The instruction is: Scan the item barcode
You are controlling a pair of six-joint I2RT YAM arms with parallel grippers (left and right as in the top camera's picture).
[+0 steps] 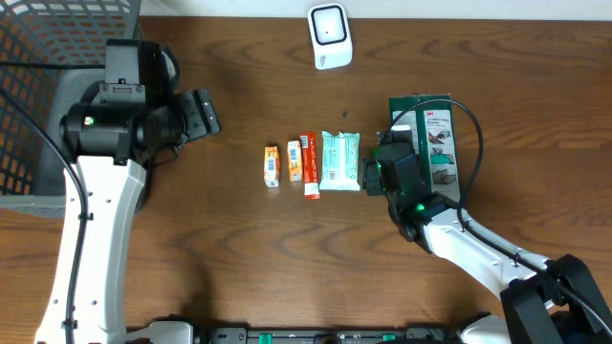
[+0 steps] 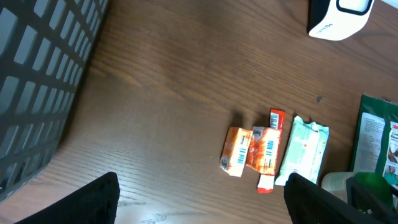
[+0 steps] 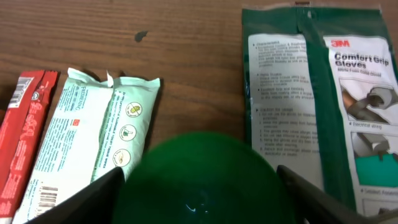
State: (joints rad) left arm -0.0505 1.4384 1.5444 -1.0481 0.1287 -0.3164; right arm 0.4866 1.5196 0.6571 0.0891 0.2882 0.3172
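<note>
Left gripper [image 1: 203, 113] hangs above the table [image 1: 239, 76] near the basket [image 1: 38, 57], jaws spread wide, nothing in them. Right gripper [image 1: 371, 176] sits low between the mint-green packet [image 1: 339, 161] and the glove pack [image 1: 438, 143]; its fingers [image 3: 93, 196] stand apart, but a blurred green shape [image 3: 199, 174] fills the gap, so I cannot tell if anything is held. The packet lies mid-table in a row with a red bar [image 1: 310, 164] and two orange packs [image 1: 295, 161], well apart from the white scanner [image 1: 330, 36].
</note>
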